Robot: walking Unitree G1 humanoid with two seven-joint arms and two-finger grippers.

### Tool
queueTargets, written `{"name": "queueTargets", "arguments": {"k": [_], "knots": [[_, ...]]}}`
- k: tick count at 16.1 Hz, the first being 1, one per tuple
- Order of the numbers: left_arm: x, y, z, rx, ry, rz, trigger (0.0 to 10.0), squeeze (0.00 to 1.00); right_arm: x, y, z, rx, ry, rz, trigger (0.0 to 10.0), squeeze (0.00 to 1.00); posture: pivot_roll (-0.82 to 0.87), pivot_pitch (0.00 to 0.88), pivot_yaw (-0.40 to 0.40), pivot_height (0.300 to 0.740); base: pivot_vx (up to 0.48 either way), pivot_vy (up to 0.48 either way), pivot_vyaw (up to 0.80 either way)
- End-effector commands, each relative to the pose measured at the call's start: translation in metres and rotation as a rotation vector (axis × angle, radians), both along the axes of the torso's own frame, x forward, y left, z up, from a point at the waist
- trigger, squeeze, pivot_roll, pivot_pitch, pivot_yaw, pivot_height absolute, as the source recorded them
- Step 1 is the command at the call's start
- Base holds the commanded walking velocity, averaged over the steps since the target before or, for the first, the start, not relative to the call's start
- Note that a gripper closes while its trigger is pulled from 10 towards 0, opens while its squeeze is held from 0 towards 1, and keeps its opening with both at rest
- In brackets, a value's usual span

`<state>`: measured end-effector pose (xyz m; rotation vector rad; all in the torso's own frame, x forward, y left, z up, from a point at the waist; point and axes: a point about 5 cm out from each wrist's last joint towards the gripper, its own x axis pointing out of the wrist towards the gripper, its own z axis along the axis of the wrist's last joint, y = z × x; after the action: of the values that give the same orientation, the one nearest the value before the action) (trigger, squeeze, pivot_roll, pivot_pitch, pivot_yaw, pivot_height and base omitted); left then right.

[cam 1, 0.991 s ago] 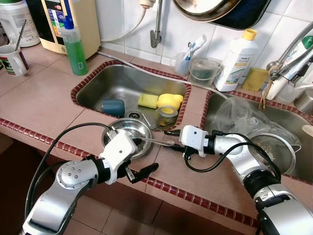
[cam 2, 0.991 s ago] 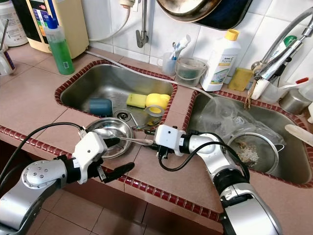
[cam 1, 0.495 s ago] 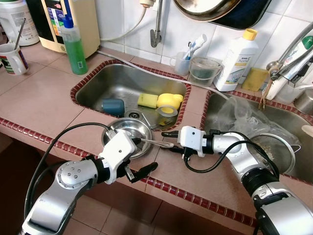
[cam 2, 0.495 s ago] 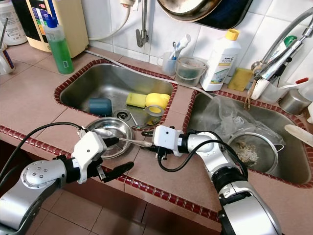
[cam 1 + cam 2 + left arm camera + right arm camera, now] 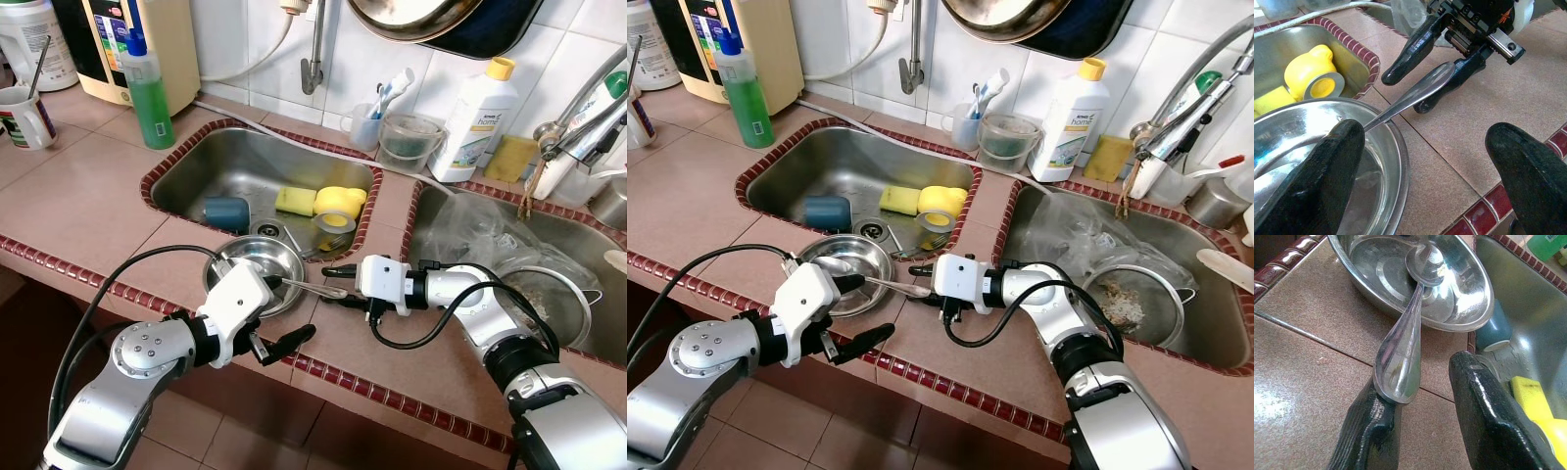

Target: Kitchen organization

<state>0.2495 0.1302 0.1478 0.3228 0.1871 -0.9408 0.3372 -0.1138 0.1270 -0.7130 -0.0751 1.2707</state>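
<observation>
I'm looking down on a tiled kitchen counter (image 5: 88, 211) with red-brown edging and a steel double sink (image 5: 211, 176) set into it. On the counter's front strip sits a shallow round stainless-steel bowl (image 5: 257, 257), and a long polished steel spoon (image 5: 309, 287) lies with its head inside the bowl and its handle sticking out over the rim toward my right gripper (image 5: 330, 287). That gripper is parted, one black finger under the handle's tip, the other beside it, not closed on it. The spoon looks mirror-bright, with a broad teardrop handle end. My left gripper (image 5: 274, 315) is spread wide: one finger rests at the bowl's near rim over the spoon's stem, the other hangs off the counter edge, holding nothing. In the left basin lie a yellow sponge (image 5: 296, 201), a roll of grey tape (image 5: 334, 222) and a blue cup (image 5: 227, 213).
</observation>
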Motion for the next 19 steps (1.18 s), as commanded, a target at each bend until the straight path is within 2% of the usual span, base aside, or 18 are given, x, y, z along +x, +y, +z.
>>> {"name": "queueTargets", "arguments": {"k": [1,10,11,12,13,14,19], "knots": [[-0.0007,-0.0005,0.0051,0.000,-0.018,-0.004,10.0,0.00,0.0006,-0.0032,0.0020,-0.021,-0.006,0.011,10.0,0.00,-0.04,0.075,-0.105,0.740,0.000,0.000,0.00],[-0.0007,-0.0005,0.0051,0.000,-0.018,-0.004,10.0,0.00,0.0006,-0.0032,0.0020,-0.021,-0.006,0.011,10.0,0.00,-0.04,0.075,-0.105,0.740,0.000,0.000,0.00],[0.0003,0.0000,0.0056,0.001,-0.020,-0.001,10.0,0.00,-0.0010,-0.0048,-0.0021,-0.050,0.015,0.024,10.0,1.00,-0.05,0.086,-0.106,0.740,0.000,0.000,0.00],[0.0011,0.0003,0.0060,0.001,-0.022,0.002,10.0,0.00,-0.0020,-0.0058,-0.0048,-0.069,0.029,0.031,10.0,1.00,-0.05,0.086,-0.106,0.740,0.000,0.000,0.00],[0.0018,0.0006,0.0065,0.002,-0.025,0.005,10.0,0.00,-0.0024,-0.0070,-0.0061,-0.073,0.032,0.028,10.0,0.04,-0.05,0.084,-0.105,0.740,0.000,0.000,0.00],[0.0017,0.0004,0.0066,0.001,-0.025,0.004,10.0,0.00,-0.0020,-0.0075,-0.0056,-0.074,0.025,0.022,10.0,0.00,-0.05,0.085,-0.105,0.740,0.000,0.000,0.00],[0.0016,0.0004,0.0072,0.000,-0.025,0.001,10.0,0.00,-0.0008,-0.0082,-0.0034,-0.071,0.009,0.017,10.0,0.00,-0.05,0.086,-0.103,0.740,0.000,0.000,0.00]]}}
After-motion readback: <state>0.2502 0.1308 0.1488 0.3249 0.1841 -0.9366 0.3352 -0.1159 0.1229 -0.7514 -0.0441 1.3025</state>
